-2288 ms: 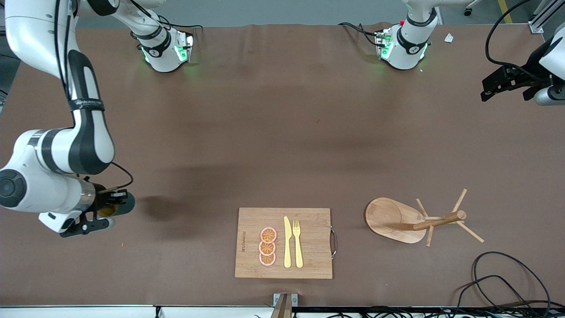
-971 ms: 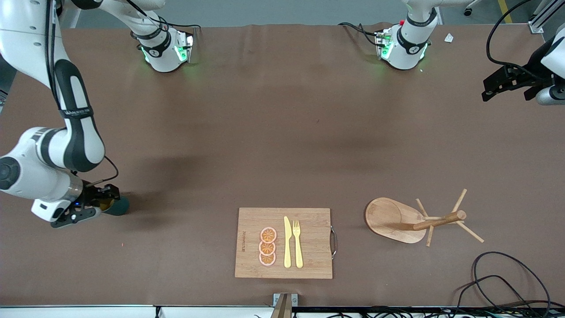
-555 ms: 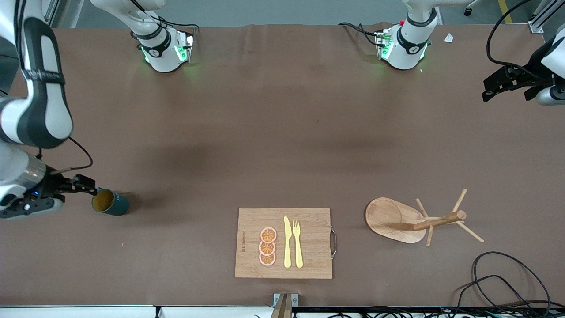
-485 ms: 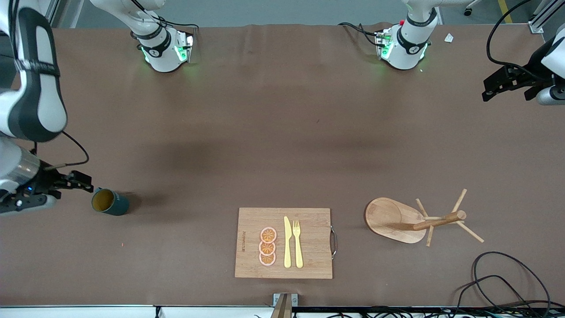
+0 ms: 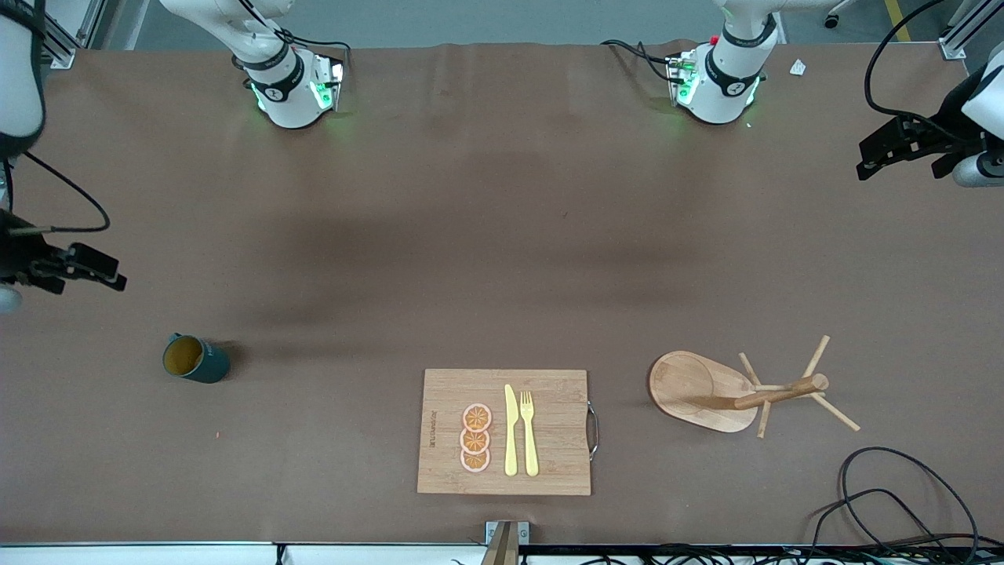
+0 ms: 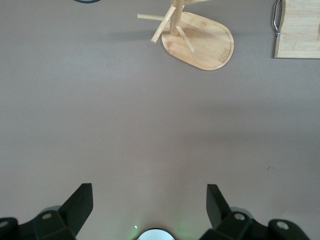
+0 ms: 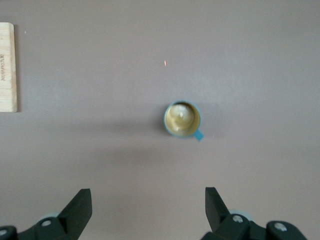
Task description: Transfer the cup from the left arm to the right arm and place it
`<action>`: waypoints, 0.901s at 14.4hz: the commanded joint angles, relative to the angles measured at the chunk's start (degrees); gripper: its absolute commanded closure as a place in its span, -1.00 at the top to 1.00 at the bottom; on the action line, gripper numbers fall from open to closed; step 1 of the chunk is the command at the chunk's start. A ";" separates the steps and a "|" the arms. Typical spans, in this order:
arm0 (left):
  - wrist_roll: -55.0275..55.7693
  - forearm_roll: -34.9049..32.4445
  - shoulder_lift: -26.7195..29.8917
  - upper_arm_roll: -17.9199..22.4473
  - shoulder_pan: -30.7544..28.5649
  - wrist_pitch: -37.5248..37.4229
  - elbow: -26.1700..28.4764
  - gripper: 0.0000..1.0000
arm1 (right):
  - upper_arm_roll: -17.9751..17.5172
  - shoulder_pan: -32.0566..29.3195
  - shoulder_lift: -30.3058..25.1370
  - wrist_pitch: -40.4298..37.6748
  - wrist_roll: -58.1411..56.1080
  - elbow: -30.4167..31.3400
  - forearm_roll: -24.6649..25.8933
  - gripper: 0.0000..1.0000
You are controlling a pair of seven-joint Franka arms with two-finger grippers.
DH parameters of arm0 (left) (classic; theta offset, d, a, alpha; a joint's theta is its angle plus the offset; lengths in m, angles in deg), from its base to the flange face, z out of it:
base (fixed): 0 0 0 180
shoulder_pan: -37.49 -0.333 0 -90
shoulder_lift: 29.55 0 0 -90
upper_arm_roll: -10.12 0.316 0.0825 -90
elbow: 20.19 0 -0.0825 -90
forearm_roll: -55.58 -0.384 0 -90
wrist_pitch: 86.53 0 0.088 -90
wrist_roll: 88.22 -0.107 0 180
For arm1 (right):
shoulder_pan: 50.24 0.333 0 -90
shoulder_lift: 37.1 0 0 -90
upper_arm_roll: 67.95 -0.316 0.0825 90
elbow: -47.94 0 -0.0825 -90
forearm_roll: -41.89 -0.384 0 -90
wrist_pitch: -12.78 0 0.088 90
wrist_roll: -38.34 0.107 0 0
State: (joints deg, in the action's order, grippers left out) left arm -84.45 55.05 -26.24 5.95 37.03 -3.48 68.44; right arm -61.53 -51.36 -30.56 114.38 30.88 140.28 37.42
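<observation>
Robotics lab: two arm bases [image 5: 286,86] bolted to brown-covered table [image 5: 502,235], loose cables [image 5: 894,494], alu framing [image 5: 953,35].

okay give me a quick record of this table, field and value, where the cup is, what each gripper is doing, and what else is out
cup: upright on the table, toward the right arm's end, free of both grippers
right gripper: open, empty, up in the air at the right arm's end of the table
left gripper: open, empty, waiting at the left arm's end
board: near the front camera, holding three orange slices, a knife and a fork
mug tree: beside the board, toward the left arm's end
</observation>
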 commanded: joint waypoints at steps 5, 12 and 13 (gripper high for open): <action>-1.22 -0.97 0.13 -0.22 -0.34 -0.87 -0.56 1.00 | -0.79 -0.81 -7.85 -5.08 3.68 0.65 2.80 1.00; -1.22 -0.97 -0.05 -0.31 0.02 -0.87 -1.62 1.00 | -0.79 -0.90 -8.56 -5.96 3.24 0.04 2.89 1.00; -1.31 -0.88 -0.05 -0.22 -0.16 -0.87 -1.62 1.00 | -0.70 -0.90 -8.56 -6.05 3.33 -0.49 2.80 1.00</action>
State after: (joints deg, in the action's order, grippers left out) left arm -84.45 55.05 -26.24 5.86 37.16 -3.49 67.96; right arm -61.58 -51.37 -38.31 109.19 33.54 140.07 39.68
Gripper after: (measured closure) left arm 0.000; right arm 0.000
